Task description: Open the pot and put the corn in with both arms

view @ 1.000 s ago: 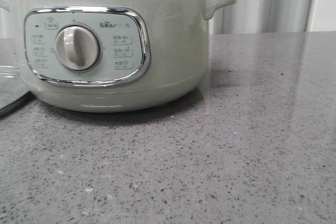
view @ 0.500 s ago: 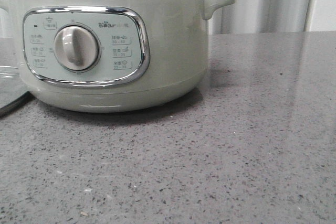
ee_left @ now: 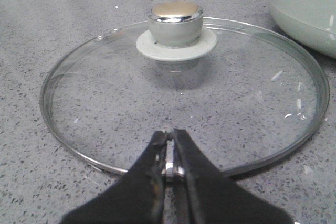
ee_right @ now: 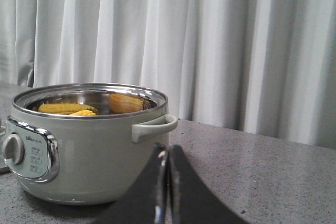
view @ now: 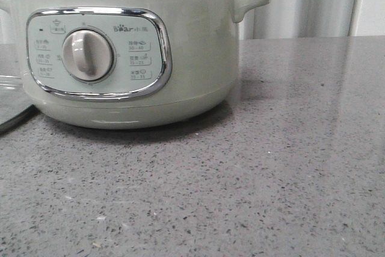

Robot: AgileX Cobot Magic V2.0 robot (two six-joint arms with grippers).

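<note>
- Since a second before, nothing in the front view had changed.
- Pot: pale grey-green, round, standing upright on the counter (view: 271,167), lid off; steel rim, chrome-framed panel with a beige dial (view: 88,55), one side handle (view: 249,1) projecting to the right.
- Corn (ee_right: 68,108): yellow, lying inside the pot against the steel inner wall, seen in the right wrist view; yellow also showed further along the wall, and whether that was the cob or its reflection could not be told.
- Lid (ee_left: 184,93): clear glass with a metal band, lying flat on the counter with its knob (ee_left: 175,22) upward, just beside the pot at the robot's left; only its edge (view: 12,109) entered the front view.
- Left tool (ee_left: 169,148): fingers together, nothing between them, hovering over the near edge of the lid; contact with the glass could not be told.
- Right tool (ee_right: 167,182): fingers together, empty, held on the handle side of the pot and clear of it.
- Counter: grey speckled stone, glossy.
- Curtain (ee_right: 210,40): pale, pleated, hanging behind the counter.
</note>
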